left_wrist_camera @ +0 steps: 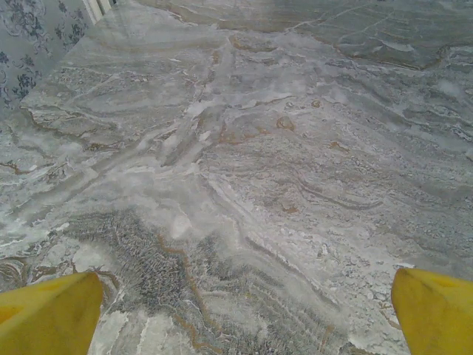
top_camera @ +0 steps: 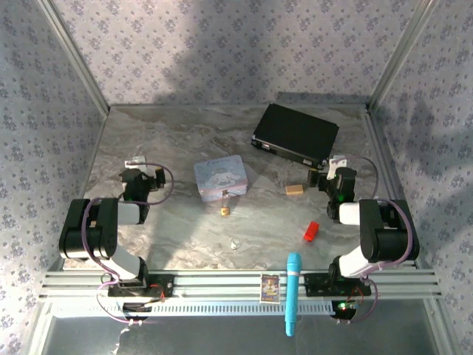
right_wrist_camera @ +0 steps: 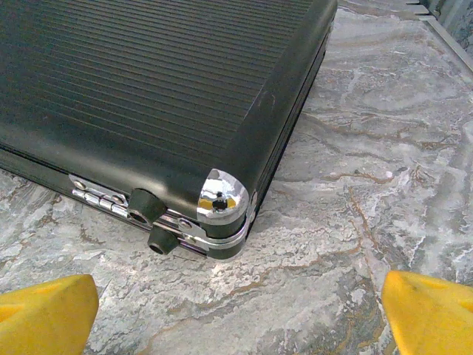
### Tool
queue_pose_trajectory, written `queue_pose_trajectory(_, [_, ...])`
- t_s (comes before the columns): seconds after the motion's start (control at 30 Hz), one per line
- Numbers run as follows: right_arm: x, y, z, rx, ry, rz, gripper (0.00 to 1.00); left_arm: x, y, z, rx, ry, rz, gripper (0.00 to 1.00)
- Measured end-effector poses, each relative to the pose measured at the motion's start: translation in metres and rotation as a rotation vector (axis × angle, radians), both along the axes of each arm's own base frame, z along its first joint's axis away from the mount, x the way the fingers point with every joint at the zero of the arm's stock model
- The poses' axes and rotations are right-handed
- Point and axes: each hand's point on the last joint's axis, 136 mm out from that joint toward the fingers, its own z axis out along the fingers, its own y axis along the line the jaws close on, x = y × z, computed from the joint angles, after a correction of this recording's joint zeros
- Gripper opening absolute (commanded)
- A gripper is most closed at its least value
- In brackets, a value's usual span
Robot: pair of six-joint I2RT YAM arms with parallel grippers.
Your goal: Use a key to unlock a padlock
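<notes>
The small brass padlock (top_camera: 224,211) lies on the marbled table just in front of a pale blue tin (top_camera: 220,177), its thin shackle pointing toward the tin. The tiny silvery key (top_camera: 236,243) lies alone nearer the front edge, below and right of the padlock. My left gripper (top_camera: 140,170) rests at the left, well away from both. In the left wrist view its gripper (left_wrist_camera: 244,310) is open over bare table, with yellow fingertips (left_wrist_camera: 48,318) spread wide. My right gripper (top_camera: 331,170) is open too, (right_wrist_camera: 240,310) facing a black case's corner.
The black case (right_wrist_camera: 148,96) lies at the back right (top_camera: 295,134), close ahead of the right gripper. A tan block (top_camera: 295,189) and a red block (top_camera: 310,231) lie right of centre. A turquoise pen-like stick (top_camera: 293,292) and a small card (top_camera: 270,288) rest on the front rail.
</notes>
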Motion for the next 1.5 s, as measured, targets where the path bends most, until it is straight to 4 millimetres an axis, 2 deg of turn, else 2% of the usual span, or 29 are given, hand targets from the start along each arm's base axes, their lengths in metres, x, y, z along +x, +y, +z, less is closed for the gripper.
queue_pose_trajectory(1.5, [-0.0004,-0.0023,0.0004,0.007,0.0,0.0,0.99,-0.0012,-0.0003,0.0029,0.002,-0.001,0.001,1.0])
